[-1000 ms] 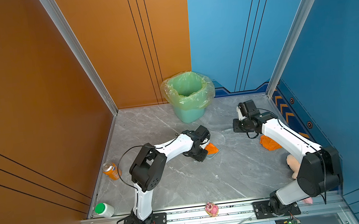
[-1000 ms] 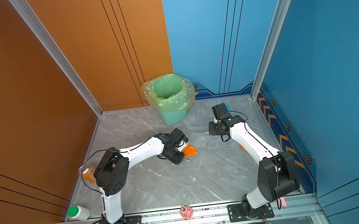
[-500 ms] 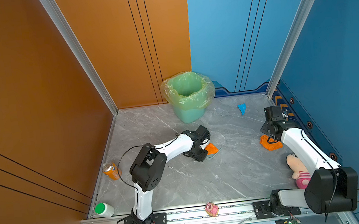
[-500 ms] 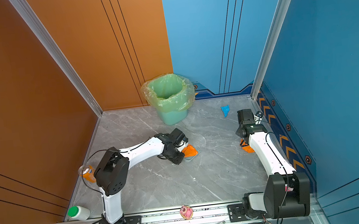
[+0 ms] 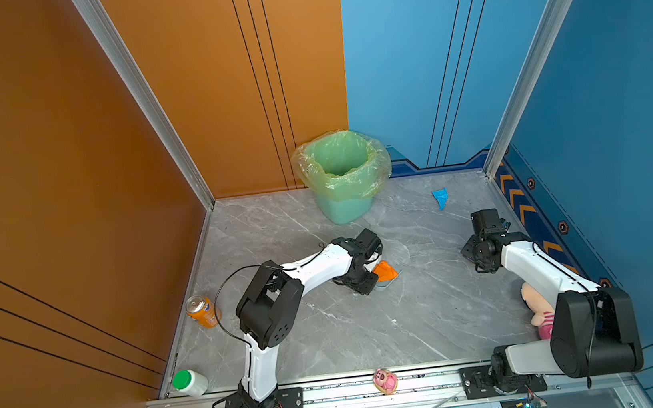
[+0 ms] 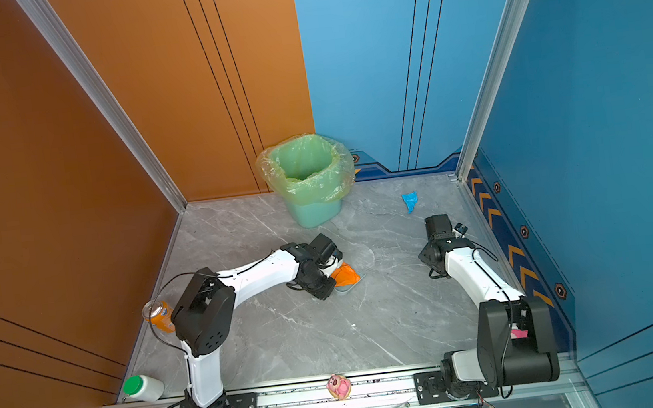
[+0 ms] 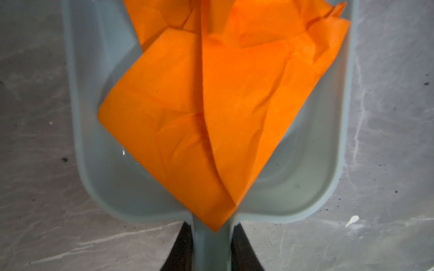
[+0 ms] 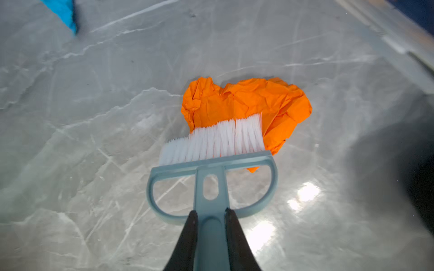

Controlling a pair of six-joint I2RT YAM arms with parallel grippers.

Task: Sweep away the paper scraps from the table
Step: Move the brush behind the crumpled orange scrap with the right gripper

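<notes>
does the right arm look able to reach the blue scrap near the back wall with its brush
Probably yes: the blue scrap lies close beyond the right gripper, which is shut on the brush, with only bare table between them. The brush sits against an orange scrap.

Bright, even light w/ glare on table (image 8: 305,194); rt wrist edges blurry.
</notes>
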